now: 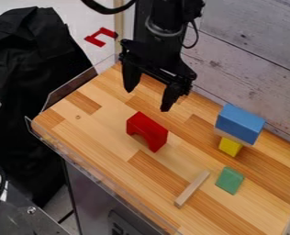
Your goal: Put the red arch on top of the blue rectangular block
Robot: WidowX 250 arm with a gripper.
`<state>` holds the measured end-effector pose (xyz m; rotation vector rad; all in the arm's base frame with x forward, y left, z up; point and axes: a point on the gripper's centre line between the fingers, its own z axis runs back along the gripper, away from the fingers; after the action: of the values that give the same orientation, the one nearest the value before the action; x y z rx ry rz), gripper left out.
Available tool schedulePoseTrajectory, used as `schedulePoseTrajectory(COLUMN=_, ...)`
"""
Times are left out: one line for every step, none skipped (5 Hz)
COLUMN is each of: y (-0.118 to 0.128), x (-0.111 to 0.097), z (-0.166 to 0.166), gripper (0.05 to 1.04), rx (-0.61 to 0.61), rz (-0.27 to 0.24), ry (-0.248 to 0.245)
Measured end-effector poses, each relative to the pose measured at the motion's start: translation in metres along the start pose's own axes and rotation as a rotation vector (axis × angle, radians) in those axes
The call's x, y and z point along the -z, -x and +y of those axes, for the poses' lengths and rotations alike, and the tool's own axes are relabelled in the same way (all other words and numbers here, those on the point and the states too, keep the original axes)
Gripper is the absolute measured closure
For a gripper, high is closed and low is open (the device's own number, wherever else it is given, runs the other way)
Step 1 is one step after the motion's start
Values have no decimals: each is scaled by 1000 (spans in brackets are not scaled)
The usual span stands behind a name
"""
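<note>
Gripper (148, 100) at 12 o'clock, fingers spread wide. Smooth red arch (148, 125) at centre, on wooden table (104, 126). Blue block (239, 123), rectangular, at 3 o'clock.

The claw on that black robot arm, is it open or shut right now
Open: the claw has its two fingers spread well apart, with wooden tabletop showing between them.

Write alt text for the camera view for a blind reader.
An open black robot hand hangs over a wooden table with a red arch, a blue block stacked above a yellow block, a green block and a wooden stick.
</note>
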<state>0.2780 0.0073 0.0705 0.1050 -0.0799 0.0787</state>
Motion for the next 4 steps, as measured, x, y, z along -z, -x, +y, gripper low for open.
schedulePoseTrajectory(y=5, x=7, z=0, gripper=86, rx=-5, rz=34, ry=-2)
schedulePoseTrajectory(y=-2, x=21, z=6, gripper=86, rx=-213, rz=116, ry=-14)
schedulePoseTrajectory(y=-8, x=22, z=12, gripper=86, rx=-471, rz=129, ry=44)
schedulePoseTrajectory(y=-12, x=27, z=15, gripper=86, rx=-720, rz=180, ry=88)
